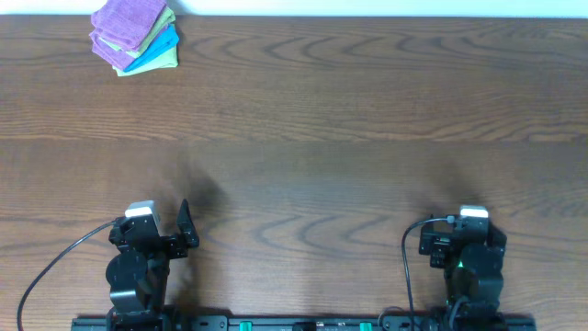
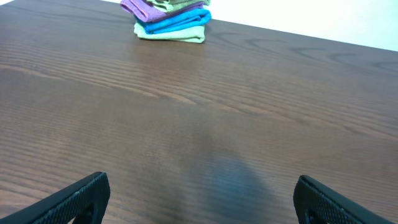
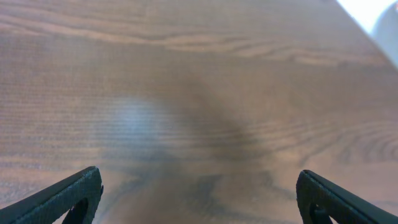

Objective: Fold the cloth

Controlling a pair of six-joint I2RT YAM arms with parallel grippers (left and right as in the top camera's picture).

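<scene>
The lilac cloth (image 1: 127,25) lies folded on top of a small stack at the far left corner of the wooden table. It also shows at the top edge of the left wrist view (image 2: 140,7), partly cut off. My left gripper (image 1: 176,235) is open and empty near the table's front edge, far from the stack; its fingertips (image 2: 202,199) hover over bare wood. My right gripper (image 1: 443,243) is open and empty at the front right, its fingertips (image 3: 199,196) also over bare wood.
Under the lilac cloth lie a bright blue folded cloth (image 1: 158,46) and a lime-green folded cloth (image 1: 165,62), seen in the left wrist view as blue (image 2: 180,20) and green (image 2: 171,36). The table's far edge meets a white wall (image 1: 367,7).
</scene>
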